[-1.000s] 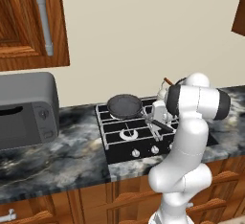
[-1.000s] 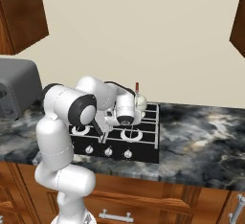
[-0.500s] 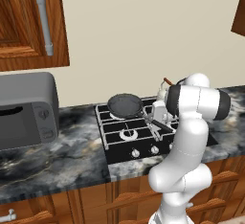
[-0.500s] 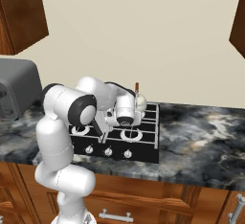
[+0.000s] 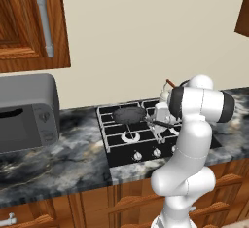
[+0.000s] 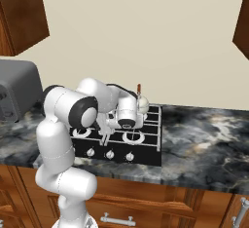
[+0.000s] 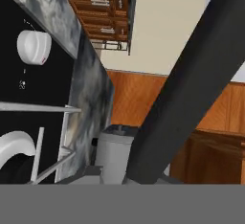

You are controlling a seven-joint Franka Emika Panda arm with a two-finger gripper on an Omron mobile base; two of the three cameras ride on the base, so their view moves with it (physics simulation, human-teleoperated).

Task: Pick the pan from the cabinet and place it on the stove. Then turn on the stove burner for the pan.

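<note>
One pan (image 5: pixel 129 114) sat on the far left burner of the stove (image 5: pixel 116 150). It was round and dark, and its thin handle (image 5: pixel 158 123) stuck out to the right, toward the robot arm. In the hand view the handle (image 7: pixel 191 89) was a big dark bar going up across the picture, very close to the camera. The gripper (image 5: pixel 154 123) was at the end of the handle, but I could not tell if it was pinching the handle or had let go, because the fingers were hidden.

The stove had pale grates, and three small silver knobs (image 6: pixel 110 154) showed along its near edge in the right base view. One white kettle (image 6: pixel 142 105) stood on the far right of the stove. One grey microwave (image 5: pixel 26 112) sat on the dark marble counter (image 5: pixel 68 159) to the left. One brown cabinet (image 5: pixel 30 25) hung above it with one long grey bar handle (image 5: pixel 44 21)
</note>
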